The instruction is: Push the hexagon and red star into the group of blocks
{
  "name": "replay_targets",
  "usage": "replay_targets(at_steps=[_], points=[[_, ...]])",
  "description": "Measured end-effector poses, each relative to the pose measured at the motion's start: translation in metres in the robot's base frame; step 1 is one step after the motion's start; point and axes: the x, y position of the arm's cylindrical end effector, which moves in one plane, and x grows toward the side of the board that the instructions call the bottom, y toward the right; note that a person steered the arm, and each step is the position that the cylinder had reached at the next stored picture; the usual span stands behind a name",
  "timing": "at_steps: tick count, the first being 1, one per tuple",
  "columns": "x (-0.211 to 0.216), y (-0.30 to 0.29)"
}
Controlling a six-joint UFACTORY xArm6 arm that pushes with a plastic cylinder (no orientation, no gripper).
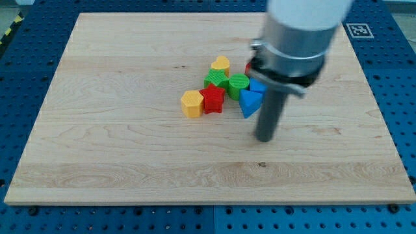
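Down near the middle of the tabletop (117, 162), my tip (264, 139) rests on the bare wood, touching no block. No gripper shows on this arm, so whether it is apart or together does not arise; the rod simply ends in that dark tip.

Closest to my tip, just up and to the view's left of it, lies a blue triangular block (249, 103), its lower point aimed toward the view's bottom. A second blue block (257, 86) sits right above it, partly hidden behind the rod, so its shape cannot be told. A sliver of a red block (248, 67) peeks out by the arm's collar, further toward the view's top; its shape is hidden too.

Further to the view's left of my tip stands a green round block (238, 82), touching the blue ones. Beyond it comes the red star (213, 99), pressed against the cluster, with another green block (213, 80) just above it and a yellow heart-shaped block (221, 64) at the cluster's top.

Farthest from my tip, at the cluster's left edge, the orange-yellow hexagon (192, 103) sits touching the red star.
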Motion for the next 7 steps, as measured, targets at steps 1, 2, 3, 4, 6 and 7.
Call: replay_targets(at_steps=[1, 2, 3, 4, 6, 7], points=[[-0.007, -0.08], [-0.032, -0.145], [-0.04, -0.151], [-0.042, -0.118], [-0.049, -0.063], [-0.049, -0.063]])
